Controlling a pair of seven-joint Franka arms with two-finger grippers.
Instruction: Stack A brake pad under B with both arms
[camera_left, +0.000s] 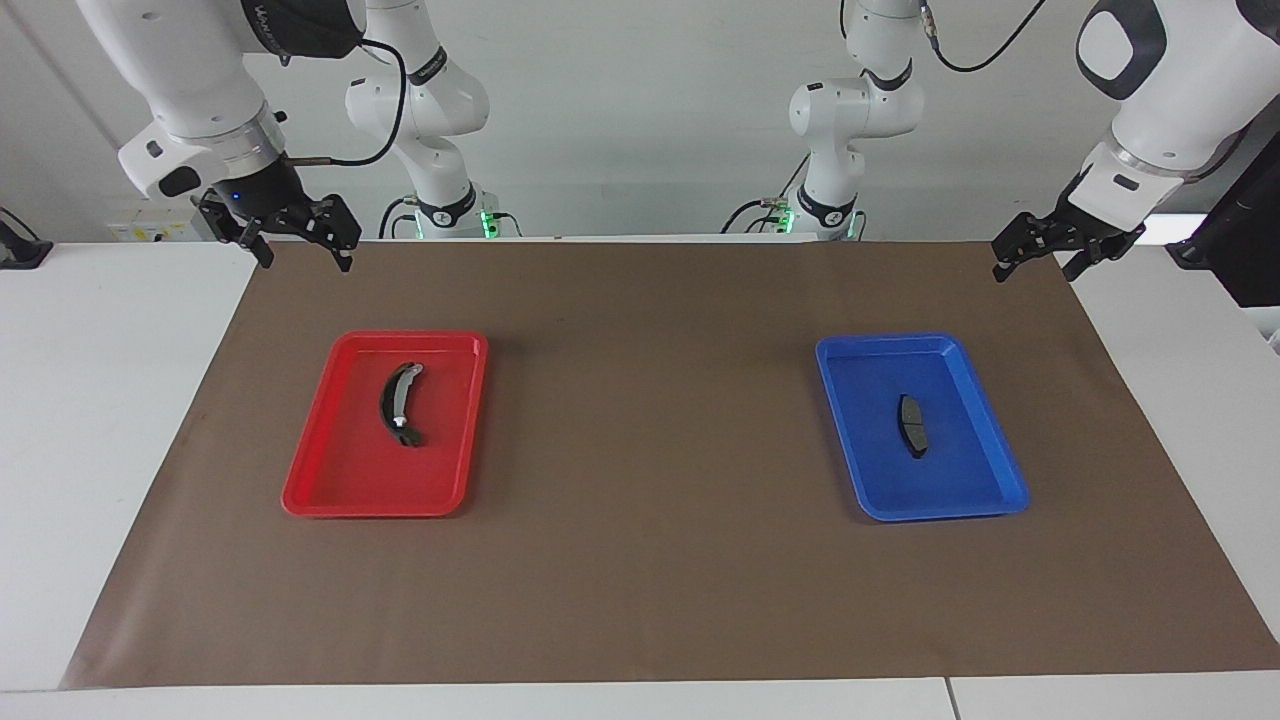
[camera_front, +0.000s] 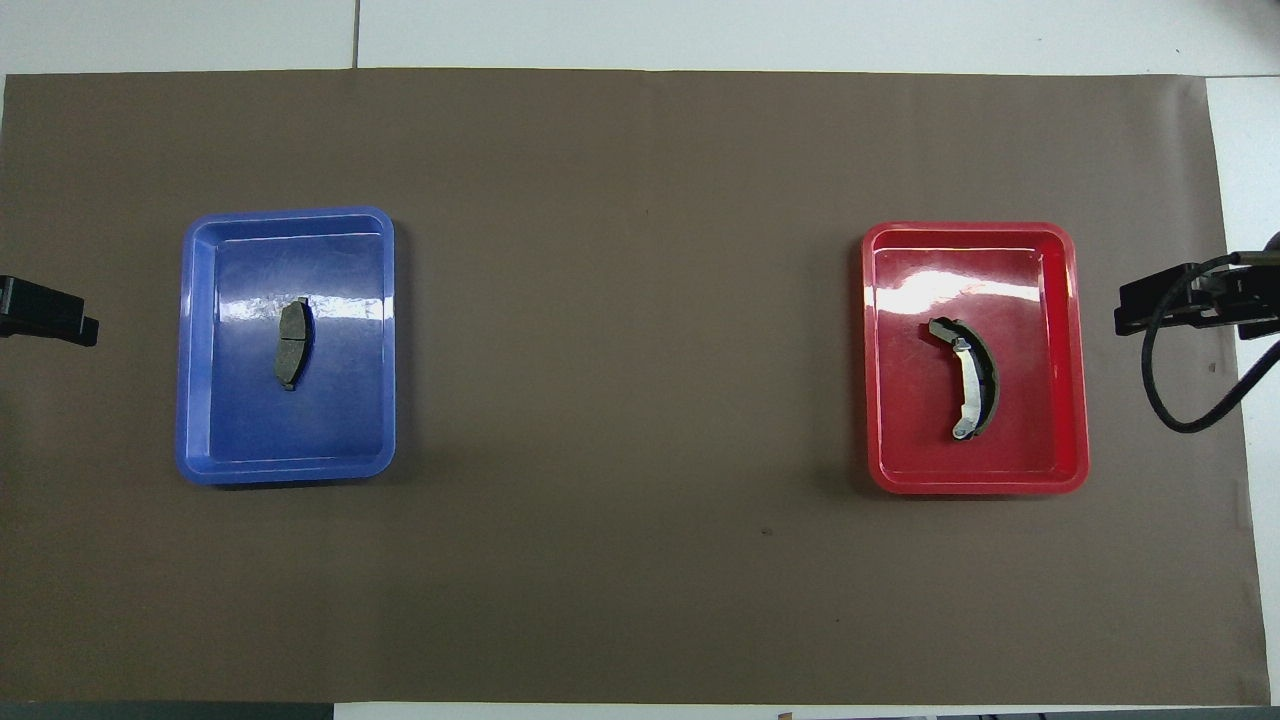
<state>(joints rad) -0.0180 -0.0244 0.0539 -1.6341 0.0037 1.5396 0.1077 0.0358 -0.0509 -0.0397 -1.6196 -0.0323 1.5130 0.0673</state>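
The small dark brake pad A (camera_left: 911, 425) lies flat in the blue tray (camera_left: 880, 345) toward the left arm's end of the table; it also shows in the overhead view (camera_front: 292, 343). The long crescent piece B (camera_left: 400, 403) with its silvery strip lies in the red tray (camera_left: 410, 340) toward the right arm's end, also in the overhead view (camera_front: 968, 378). My left gripper (camera_left: 1035, 262) hangs open and empty in the air over the mat's corner beside the blue tray. My right gripper (camera_left: 305, 255) hangs open and empty over the mat's corner beside the red tray.
A brown mat (camera_left: 640, 560) covers most of the white table, and both trays stand on it, well apart. In the overhead view the blue tray (camera_front: 290, 215) and red tray (camera_front: 965, 230) show, with the left gripper (camera_front: 45, 320) and right gripper (camera_front: 1180, 305) at the edges.
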